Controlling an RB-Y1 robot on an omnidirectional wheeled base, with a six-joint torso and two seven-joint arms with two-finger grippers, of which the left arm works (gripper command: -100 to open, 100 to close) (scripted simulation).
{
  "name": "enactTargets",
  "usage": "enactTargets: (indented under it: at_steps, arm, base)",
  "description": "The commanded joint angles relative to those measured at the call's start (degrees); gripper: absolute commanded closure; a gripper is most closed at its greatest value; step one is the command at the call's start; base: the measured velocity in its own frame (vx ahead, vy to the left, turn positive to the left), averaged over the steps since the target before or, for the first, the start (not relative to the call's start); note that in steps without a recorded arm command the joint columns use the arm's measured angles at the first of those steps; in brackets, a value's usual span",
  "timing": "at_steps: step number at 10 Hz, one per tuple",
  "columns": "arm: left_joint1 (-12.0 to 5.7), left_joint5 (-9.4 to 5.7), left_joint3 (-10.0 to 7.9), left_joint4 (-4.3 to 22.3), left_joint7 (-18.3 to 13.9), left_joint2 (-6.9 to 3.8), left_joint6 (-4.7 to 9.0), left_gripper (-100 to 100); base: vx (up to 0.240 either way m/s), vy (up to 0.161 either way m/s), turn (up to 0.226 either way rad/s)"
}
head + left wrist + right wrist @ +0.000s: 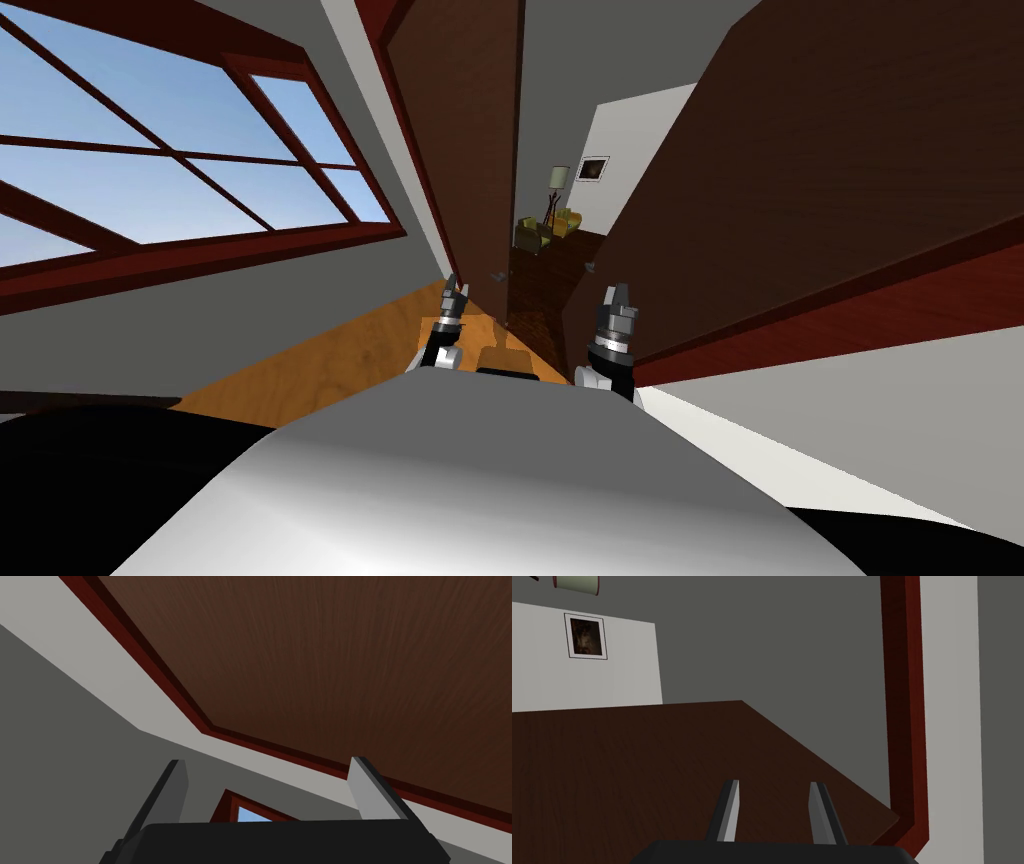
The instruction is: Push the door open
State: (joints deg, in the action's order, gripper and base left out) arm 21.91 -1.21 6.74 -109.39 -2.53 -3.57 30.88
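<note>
Two dark brown door leaves stand ahead in a red frame. The left leaf (455, 130) and the right leaf (800, 180) are parted by a narrow gap (535, 290). Small handles (590, 268) show at the gap's edges. My left gripper (455, 290) is open just in front of the left leaf (325, 666), whose red frame (165, 691) runs past its fingers (367, 788). My right gripper (617, 295) is close to the right leaf (637, 766), with a narrow empty gap between its fingers (730, 808). I cannot tell whether either gripper touches the door.
Through the gap lies a room with a dark floor, a floor lamp (556, 190), yellow-green armchairs (545, 230) and a framed picture (593, 170). A large red-framed window (180, 180) fills the wall on my left. The orange-brown floor (330, 360) runs under my arms.
</note>
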Motion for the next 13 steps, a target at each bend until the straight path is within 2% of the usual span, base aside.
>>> enactTargets:
  at_steps: [1,9,10,12,13]
  arm:
    - [-0.93,0.06,0.57,2.66,-0.12,-0.32,0.30,-100]
    - [-4.63,0.69,4.38,17.33,-0.42,-1.41,3.64,-100]
    - [-4.63,0.69,4.38,17.56,-0.42,-1.41,3.64,-100]
    - [-5.59,0.86,5.36,21.00,-0.49,-1.61,4.50,-100]
    - [-5.59,0.86,5.36,21.39,-0.49,-1.61,4.50,-100]
  base:
    - [0.101,0.085,-0.089]
    - [0.086,0.100,-0.102]
    - [0.056,0.080,-0.030]
    - [0.046,0.076,-0.082]
    - [0.041,0.066,-0.045]
